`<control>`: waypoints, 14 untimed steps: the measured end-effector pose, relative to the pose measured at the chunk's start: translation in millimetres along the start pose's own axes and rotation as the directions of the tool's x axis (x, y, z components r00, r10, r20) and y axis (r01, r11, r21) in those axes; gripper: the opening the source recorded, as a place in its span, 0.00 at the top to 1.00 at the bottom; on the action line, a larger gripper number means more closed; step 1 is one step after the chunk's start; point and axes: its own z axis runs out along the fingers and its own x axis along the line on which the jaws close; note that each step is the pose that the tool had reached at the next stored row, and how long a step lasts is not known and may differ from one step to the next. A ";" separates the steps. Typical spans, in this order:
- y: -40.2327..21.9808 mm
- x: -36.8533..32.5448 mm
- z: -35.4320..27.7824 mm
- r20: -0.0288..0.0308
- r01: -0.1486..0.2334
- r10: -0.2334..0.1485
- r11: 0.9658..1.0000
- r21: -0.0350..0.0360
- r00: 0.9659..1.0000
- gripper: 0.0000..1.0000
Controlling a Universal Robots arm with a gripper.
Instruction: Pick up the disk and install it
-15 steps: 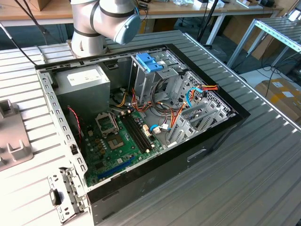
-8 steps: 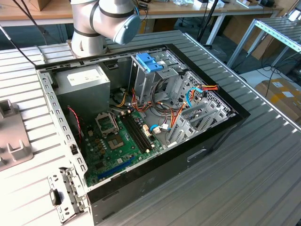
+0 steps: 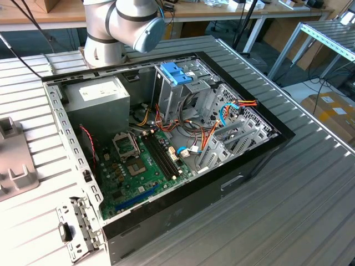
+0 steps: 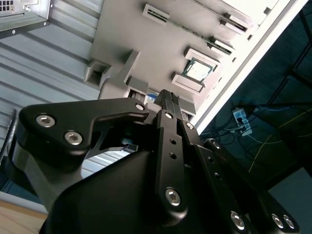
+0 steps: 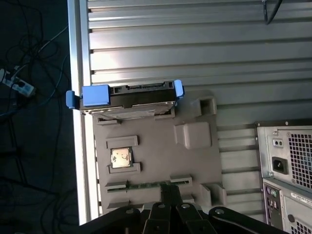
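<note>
In the exterior view my arm point(image 3: 125, 25) stood behind the open computer case point(image 3: 249, 166) on the ribbed table point(image 3: 310, 221) (its green motherboard point(image 3: 138, 172) lay bare), and a grey tray point(image 3: 14, 166) sat at the exterior view's left. In the second wrist view my gripper point(image 4: 169, 96) hung above that tray point(image 4: 136, 44), jaws closed together with nothing between them. In the first wrist view the gripper point(image 5: 170, 191) was over one end of the tray point(image 5: 156, 141), while the disk point(image 5: 129, 97) lay across the opposite end, by the table's edge, apart from my tool and untouched
</note>
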 end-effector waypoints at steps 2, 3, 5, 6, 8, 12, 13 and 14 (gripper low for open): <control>3.1 2.0 2.1 0.000 0.000 0.000 1.000 0.000 1.000 0.89; 5.4 2.6 2.9 0.000 0.000 0.000 1.000 0.000 1.000 0.89; 8.7 3.3 4.0 0.000 0.000 0.000 1.000 0.000 1.000 0.89; 11.0 4.1 4.7 0.000 0.000 0.000 1.000 0.000 1.000 0.89; 15.3 6.8 6.3 0.000 0.000 0.000 1.000 0.000 1.000 0.89; 23.2 12.1 9.3 0.000 0.001 -0.001 1.000 0.004 1.000 0.89; 24.2 12.8 9.6 0.000 0.001 -0.001 1.000 0.008 1.000 0.89; 26.0 13.9 10.3 0.001 0.001 -0.001 1.000 0.015 1.000 0.89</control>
